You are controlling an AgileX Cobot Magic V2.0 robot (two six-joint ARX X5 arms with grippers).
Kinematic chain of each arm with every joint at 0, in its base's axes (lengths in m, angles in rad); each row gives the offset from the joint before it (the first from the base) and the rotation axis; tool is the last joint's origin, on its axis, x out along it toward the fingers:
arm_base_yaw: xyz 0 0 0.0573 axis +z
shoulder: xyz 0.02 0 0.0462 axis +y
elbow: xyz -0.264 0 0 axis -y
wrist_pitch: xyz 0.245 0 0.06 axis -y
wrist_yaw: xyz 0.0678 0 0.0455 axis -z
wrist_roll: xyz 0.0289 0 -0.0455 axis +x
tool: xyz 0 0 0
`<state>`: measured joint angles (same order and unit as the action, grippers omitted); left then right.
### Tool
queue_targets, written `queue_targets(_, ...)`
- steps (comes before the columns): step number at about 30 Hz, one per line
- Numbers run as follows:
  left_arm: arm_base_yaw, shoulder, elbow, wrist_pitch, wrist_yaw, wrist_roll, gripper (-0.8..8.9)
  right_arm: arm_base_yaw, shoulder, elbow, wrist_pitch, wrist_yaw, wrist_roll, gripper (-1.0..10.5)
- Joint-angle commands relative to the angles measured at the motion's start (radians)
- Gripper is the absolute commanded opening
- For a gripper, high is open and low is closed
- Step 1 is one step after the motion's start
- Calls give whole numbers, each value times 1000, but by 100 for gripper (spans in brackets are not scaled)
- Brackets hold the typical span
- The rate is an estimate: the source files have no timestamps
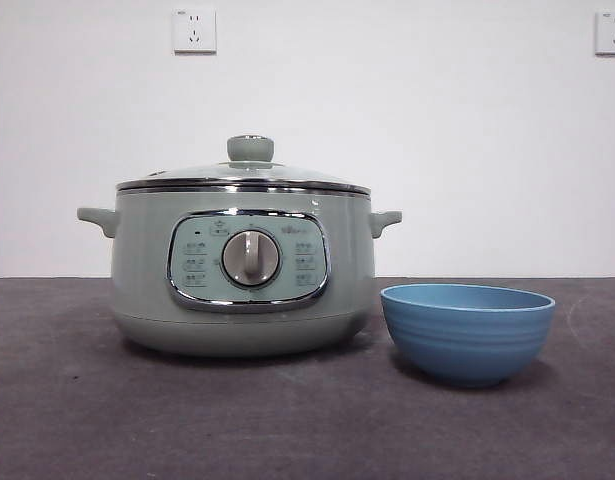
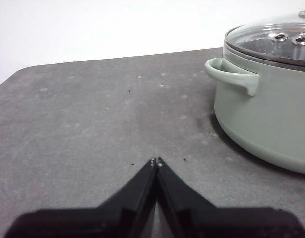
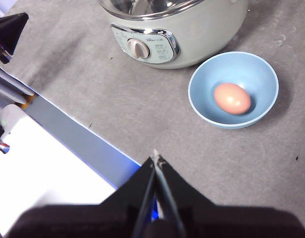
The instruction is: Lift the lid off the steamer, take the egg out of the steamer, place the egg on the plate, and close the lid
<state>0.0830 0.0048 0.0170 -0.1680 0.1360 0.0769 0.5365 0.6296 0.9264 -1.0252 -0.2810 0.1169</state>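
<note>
Steamer (image 1: pixel 242 270) sits on the dark grey table (image 1: pixel 77 410), control panel with its silver dial (image 1: pixel 251 258) facing front. Lid (image 1: pixel 245 172) is seated on the pot, chrome rim flush all round, green knob (image 1: pixel 250 148) upright on top. Two small holes show in the glass from the left wrist view.

Plate (image 1: pixel 467 330), the blue ridged bowl, stands just beside the steamer on the dial side, close to the pot's base but apart from it. Egg (image 3: pixel 232 98) lies inside it, brown, resting on the bottom; from the front view the bowl's wall hides it.

Left gripper (image 2: pixel 155 162) is low over bare table, well off from the steamer's side handle (image 2: pixel 231 75), jaws pressed together, holding nothing. Right gripper (image 3: pixel 155 157) hangs high above the table's near edge, jaws also pressed together and empty, with bowl and steamer both well away from it.

Neither arm shows in the front view. Behind the table, a white wall with two wall sockets (image 1: pixel 194 30) high up. Off the table's edge, the right wrist view catches a white surface and some dark equipment, too unclear to name.
</note>
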Motion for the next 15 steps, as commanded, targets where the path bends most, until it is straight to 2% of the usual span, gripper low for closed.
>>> queue_targets(1,3,-3,-14,2,-3,-10,-3,2,-2,-7,4,-2,4,1)
queue_targets(2,3,-3,-14,2,-3,-10,-3,2,-2,-7,3,-2,2,1)
queue_targets(4,3,-3,-14,2,-3,-10,-3,-13,-16,-7,20,15,-72,1)
queue_targets(8,3,-3,-14,2,-2,-10,-3,-89,-71,-11,129,35,-102,1)
queue_targets(15,3,-3,-14,2,-3,-10,-3,-357,-219,-159,396,25,-159,1)
